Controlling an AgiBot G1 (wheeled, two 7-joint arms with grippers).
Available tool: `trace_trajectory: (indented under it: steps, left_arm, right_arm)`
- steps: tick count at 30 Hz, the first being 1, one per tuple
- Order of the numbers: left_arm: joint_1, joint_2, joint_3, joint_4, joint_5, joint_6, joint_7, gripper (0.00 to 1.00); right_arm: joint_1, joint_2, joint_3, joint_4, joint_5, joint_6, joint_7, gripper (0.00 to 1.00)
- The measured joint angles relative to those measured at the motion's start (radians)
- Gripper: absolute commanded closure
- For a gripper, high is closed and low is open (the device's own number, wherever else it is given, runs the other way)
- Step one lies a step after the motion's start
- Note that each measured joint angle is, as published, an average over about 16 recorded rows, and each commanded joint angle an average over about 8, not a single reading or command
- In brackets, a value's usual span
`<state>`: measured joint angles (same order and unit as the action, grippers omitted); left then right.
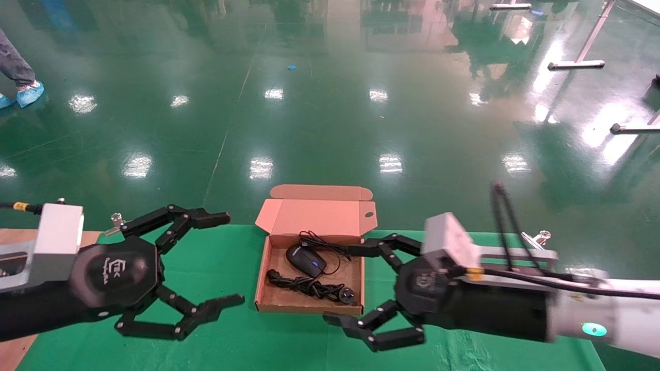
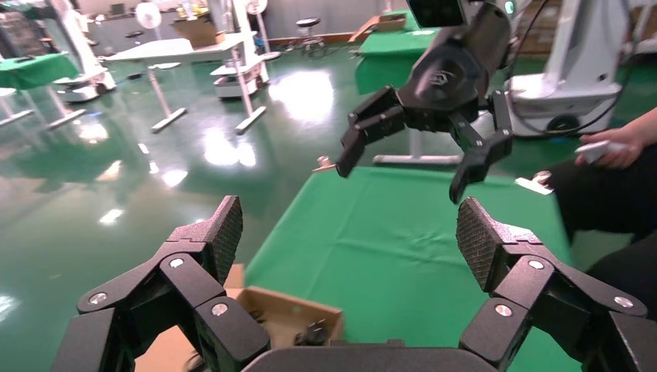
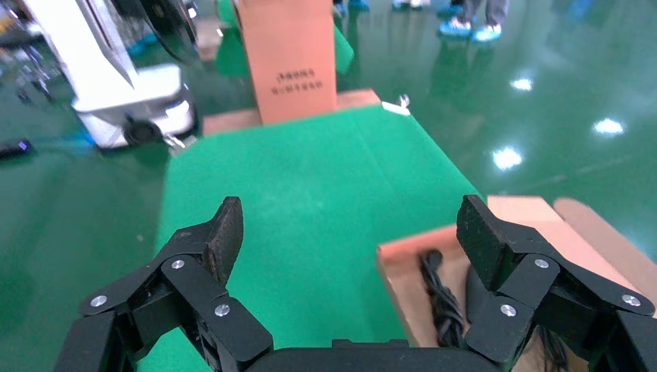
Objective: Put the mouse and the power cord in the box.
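Observation:
The brown cardboard box (image 1: 266,260) sits open on the green table, its lid (image 1: 317,214) standing up at the back. Inside lie the black mouse (image 1: 306,259) with its thin cable and, nearer the front wall, the bundled power cord (image 1: 309,286) with its plug. My left gripper (image 1: 229,257) hovers open to the left of the box, holding nothing. My right gripper (image 1: 343,284) hovers open at the box's right wall, also holding nothing. The right wrist view shows the box (image 3: 403,275) and the power cord (image 3: 442,294) beside one fingertip (image 3: 480,236). In the left wrist view a box corner (image 2: 294,306) appears below the jaws.
The green cloth (image 1: 216,257) covers the table, with a bare wooden strip (image 1: 15,237) at its left edge. Beyond the table is glossy green floor. The left wrist view shows my right gripper (image 2: 411,155) farther off and a person's hand (image 2: 620,147). A tall carton (image 3: 288,58) stands at the table's far end.

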<state>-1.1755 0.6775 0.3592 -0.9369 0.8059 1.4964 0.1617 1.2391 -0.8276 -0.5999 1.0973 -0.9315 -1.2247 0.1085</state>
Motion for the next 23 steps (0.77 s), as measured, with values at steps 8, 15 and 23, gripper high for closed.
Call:
trace_trajectory:
  steps: [8, 15, 23]
  left_arm:
    - [0.048, -0.031, -0.038, -0.164, -0.036, 0.000, -0.165, 0.00]
    - [0.085, -0.056, -0.067, -0.293, -0.063, 0.000, -0.291, 0.00]
    - [0.106, -0.069, -0.083, -0.365, -0.079, 0.000, -0.358, 0.00]
  right_arm:
    - [-0.077, 0.102, 0.151, 0.088, 0.094, -0.127, 0.037, 0.00]
    - [-0.138, 0.182, 0.270, 0.157, 0.169, -0.228, 0.066, 0.00]
    - [-0.173, 0.226, 0.336, 0.196, 0.211, -0.284, 0.080, 0.00]
